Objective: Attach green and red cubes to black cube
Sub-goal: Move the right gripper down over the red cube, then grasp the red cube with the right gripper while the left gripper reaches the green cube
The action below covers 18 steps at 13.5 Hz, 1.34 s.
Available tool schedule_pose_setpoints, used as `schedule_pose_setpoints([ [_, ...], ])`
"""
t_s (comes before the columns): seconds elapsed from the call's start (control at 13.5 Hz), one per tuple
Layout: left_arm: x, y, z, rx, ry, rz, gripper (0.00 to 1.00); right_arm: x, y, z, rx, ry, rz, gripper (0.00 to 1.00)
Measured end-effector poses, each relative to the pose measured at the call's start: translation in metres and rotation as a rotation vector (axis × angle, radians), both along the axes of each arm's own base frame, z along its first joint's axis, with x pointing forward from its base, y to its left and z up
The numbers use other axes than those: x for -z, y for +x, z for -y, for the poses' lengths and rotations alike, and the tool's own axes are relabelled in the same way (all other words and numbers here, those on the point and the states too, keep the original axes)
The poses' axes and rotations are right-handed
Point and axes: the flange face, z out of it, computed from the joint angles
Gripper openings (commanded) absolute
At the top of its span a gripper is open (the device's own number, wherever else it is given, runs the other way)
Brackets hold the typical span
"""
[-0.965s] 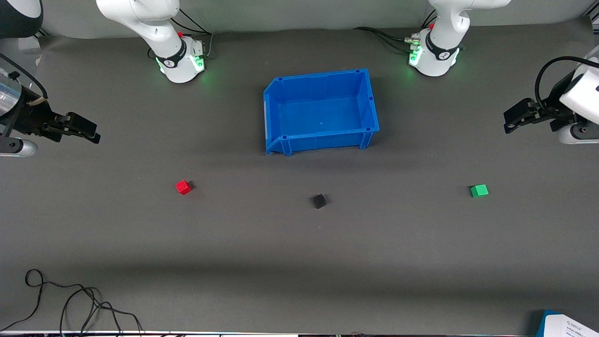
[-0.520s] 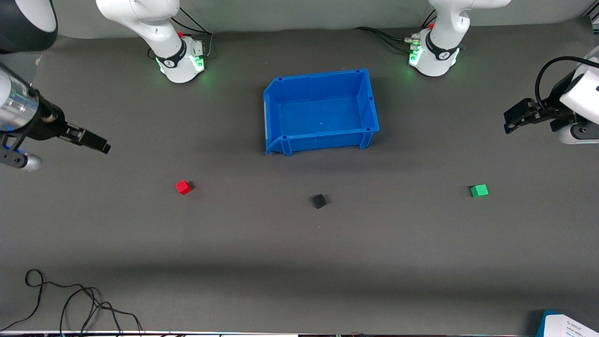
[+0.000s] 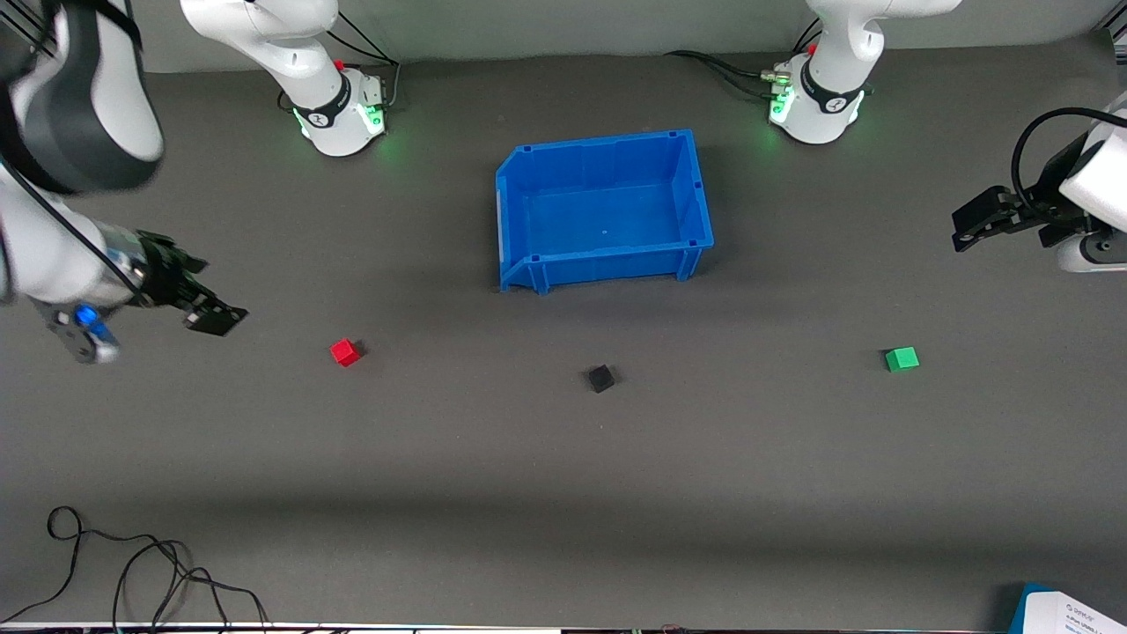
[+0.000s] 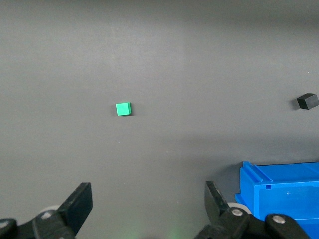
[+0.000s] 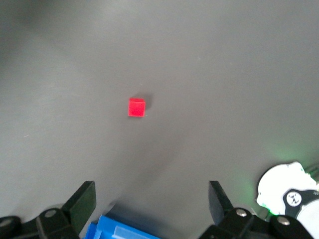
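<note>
The red cube (image 3: 345, 352), black cube (image 3: 600, 379) and green cube (image 3: 902, 358) lie apart in a row on the grey table, nearer the front camera than the blue bin (image 3: 603, 207). The black cube is in the middle. My right gripper (image 3: 214, 318) is open and empty over bare table, toward the right arm's end from the red cube. The red cube shows in the right wrist view (image 5: 136, 107), ahead of the open right gripper (image 5: 152, 200). My left gripper (image 3: 966, 231) waits open over the table's left-arm end. Its wrist view shows the left gripper (image 4: 148, 204), green cube (image 4: 123, 108) and black cube (image 4: 307, 101).
The bin stands empty mid-table between the two arm bases; its corner shows in the left wrist view (image 4: 279, 191) and the right wrist view (image 5: 117, 231). A black cable (image 3: 132, 563) lies at the table's front edge, right-arm end. A blue-and-white card (image 3: 1070, 612) sits at the front left-arm corner.
My right arm has swung its open gripper across the table toward the red cube. The left arm and all three cubes have barely moved.
</note>
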Motion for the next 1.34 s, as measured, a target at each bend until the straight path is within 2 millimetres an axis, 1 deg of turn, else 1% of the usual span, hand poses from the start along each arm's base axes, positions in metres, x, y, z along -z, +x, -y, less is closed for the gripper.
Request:
schedule_pose_setpoints([
  [0.07, 0.000, 0.000, 0.000, -0.023, 0.001, 0.000, 1.00, 0.018, 0.005, 0.000, 0.016, -0.004, -0.021, 1.00],
  [0.22, 0.001, 0.000, -0.001, -0.145, 0.004, 0.001, 1.00, 0.044, 0.011, -0.001, 0.067, -0.014, -0.021, 1.00],
  [0.37, 0.002, 0.000, -0.001, -0.281, 0.006, 0.003, 1.00, 0.072, 0.011, -0.005, 0.100, -0.019, 0.014, 1.00],
  [0.59, 0.004, 0.000, -0.003, -0.497, 0.008, -0.004, 1.00, 0.127, 0.005, -0.008, 0.119, -0.018, 0.087, 1.00],
  [0.67, 0.005, 0.000, -0.008, -0.580, -0.011, -0.014, 1.00, 0.145, 0.000, -0.007, 0.123, -0.017, 0.102, 1.00],
  [0.89, 0.012, 0.002, -0.042, -0.790, -0.051, -0.049, 0.99, 0.190, -0.010, -0.006, 0.128, -0.018, 0.113, 1.00],
  [0.97, 0.017, 0.003, -0.051, -0.853, -0.047, -0.061, 0.99, 0.209, -0.011, -0.007, 0.130, -0.017, 0.124, 1.00],
  [1.11, 0.032, 0.008, -0.060, -0.950, -0.030, -0.090, 0.99, 0.249, -0.013, -0.008, 0.129, -0.016, 0.140, 1.00],
  [1.19, 0.044, 0.011, -0.066, -0.986, -0.017, -0.112, 0.99, 0.263, -0.013, -0.009, 0.126, -0.016, 0.133, 1.00],
  [1.34, 0.073, 0.019, -0.082, -1.086, 0.012, -0.159, 0.99, 0.279, -0.016, -0.020, 0.108, -0.017, 0.119, 1.00],
])
